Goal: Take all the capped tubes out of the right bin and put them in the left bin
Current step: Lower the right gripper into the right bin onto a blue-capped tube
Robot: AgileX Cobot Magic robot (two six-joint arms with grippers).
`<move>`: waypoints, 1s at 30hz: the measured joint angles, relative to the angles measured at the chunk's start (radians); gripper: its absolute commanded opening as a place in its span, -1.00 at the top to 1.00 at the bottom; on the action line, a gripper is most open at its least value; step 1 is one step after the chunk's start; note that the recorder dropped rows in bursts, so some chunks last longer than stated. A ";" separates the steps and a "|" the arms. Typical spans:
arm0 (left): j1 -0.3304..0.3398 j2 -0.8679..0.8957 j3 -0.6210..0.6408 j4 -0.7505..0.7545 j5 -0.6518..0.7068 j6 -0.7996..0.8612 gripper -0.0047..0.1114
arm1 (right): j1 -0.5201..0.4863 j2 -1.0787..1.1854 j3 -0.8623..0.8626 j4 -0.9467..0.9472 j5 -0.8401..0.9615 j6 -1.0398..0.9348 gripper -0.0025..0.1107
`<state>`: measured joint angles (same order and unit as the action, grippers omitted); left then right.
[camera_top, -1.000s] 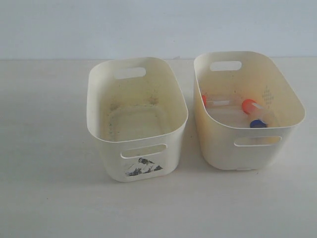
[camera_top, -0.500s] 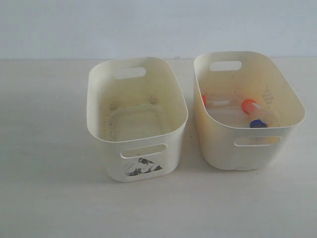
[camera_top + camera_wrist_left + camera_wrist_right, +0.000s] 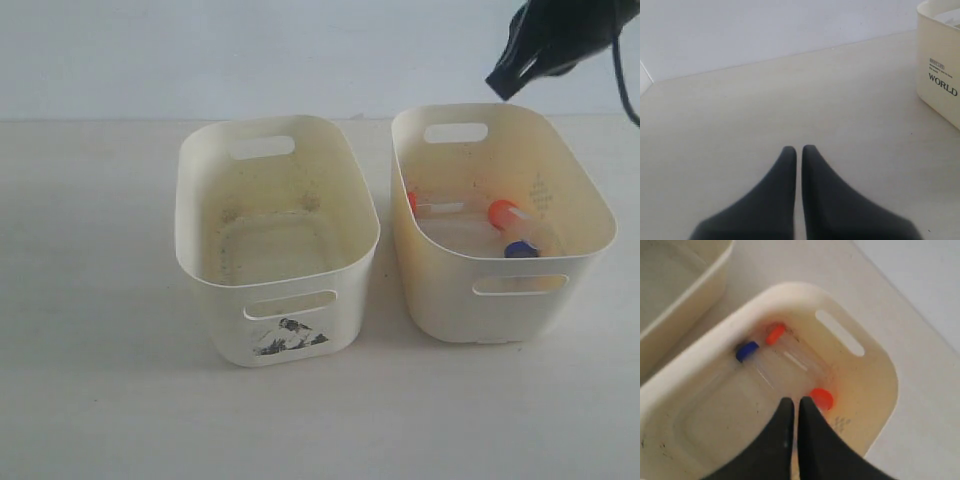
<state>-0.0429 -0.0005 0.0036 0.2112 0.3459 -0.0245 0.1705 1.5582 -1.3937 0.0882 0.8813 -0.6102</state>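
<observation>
Black fingers (image 3: 782,440) of the right gripper (image 3: 793,402) are pressed together, pinching nothing. In the wrist view their tips point down into the right bin (image 3: 880,365). An orange cap (image 3: 821,398) shows just beside them, lower down on the bin floor.

That cap belongs to one of the tubes (image 3: 445,207). They are small, clear plastic, lying on their sides, and their bodies are hard to pick out against the cream floor. Three caps show, two orange and one blue. All lie in the right bin, a cream oval tub with slot handles and a faint dotted patch (image 3: 540,190) on its inner wall.

In the exterior view the blue cap (image 3: 519,249) sits at the lower right of the bin floor, close to an orange one. The other orange cap peeks out against the bin's left wall. The right gripper hangs in the upper right of that frame, above the bin's far rim. It is apart from the rim and well above the tubes, touching none.

Left of centre stands the left bin (image 3: 200,270), the same cream tub. It has a black-and-white sticker (image 3: 288,337) below its front slot, and its floor shows faint marks.

The left gripper (image 3: 796,150) has its fingers closed to a thin slit, gripping nothing, above bare table (image 3: 740,100). A cream wall printed WORLD (image 3: 940,85) stands off to one side. I cannot tell which bin it belongs to.
</observation>
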 measured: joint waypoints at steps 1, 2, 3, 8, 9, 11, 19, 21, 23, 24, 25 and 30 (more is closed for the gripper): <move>0.000 0.000 0.000 0.000 0.000 0.000 0.84 | 0.000 0.032 0.000 -0.027 0.004 0.043 0.90; 0.000 0.000 0.000 0.000 0.000 0.000 0.84 | 0.000 0.052 0.000 -0.047 0.007 0.072 0.90; 0.000 0.000 0.000 0.000 0.000 0.000 0.84 | 0.000 0.075 0.000 -0.056 0.009 0.107 0.90; 0.000 0.000 0.000 0.000 0.000 0.000 0.84 | 0.000 0.164 -0.020 -0.074 0.059 0.237 0.90; 0.000 0.000 0.000 0.000 0.000 0.000 0.84 | 0.000 0.182 -0.031 -0.075 0.075 0.251 0.90; 0.000 0.000 0.000 0.000 0.000 0.000 0.84 | 0.000 0.213 -0.053 -0.078 0.097 0.256 0.90; 0.000 0.000 0.000 0.000 0.000 0.000 0.84 | 0.000 0.295 -0.069 -0.088 0.101 0.118 0.43; 0.000 0.000 0.000 0.000 0.000 0.000 0.84 | 0.000 0.311 -0.069 -0.088 0.101 0.064 0.15; 0.000 0.000 0.000 0.000 0.000 0.000 0.84 | 0.000 0.325 -0.069 -0.088 0.101 0.014 0.01; 0.000 0.000 0.000 0.000 0.000 0.000 0.84 | 0.000 0.334 -0.069 -0.088 0.101 -0.013 0.00; 0.000 0.000 0.000 0.000 0.000 0.000 0.84 | 0.000 0.339 -0.069 -0.088 0.099 -0.037 0.01; 0.000 0.000 0.000 0.000 0.000 0.000 0.84 | 0.000 0.348 -0.069 -0.096 0.095 -0.166 0.08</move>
<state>-0.0429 -0.0005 0.0036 0.2112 0.3459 -0.0245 0.1705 1.9063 -1.4630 -0.0073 0.9763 -0.7762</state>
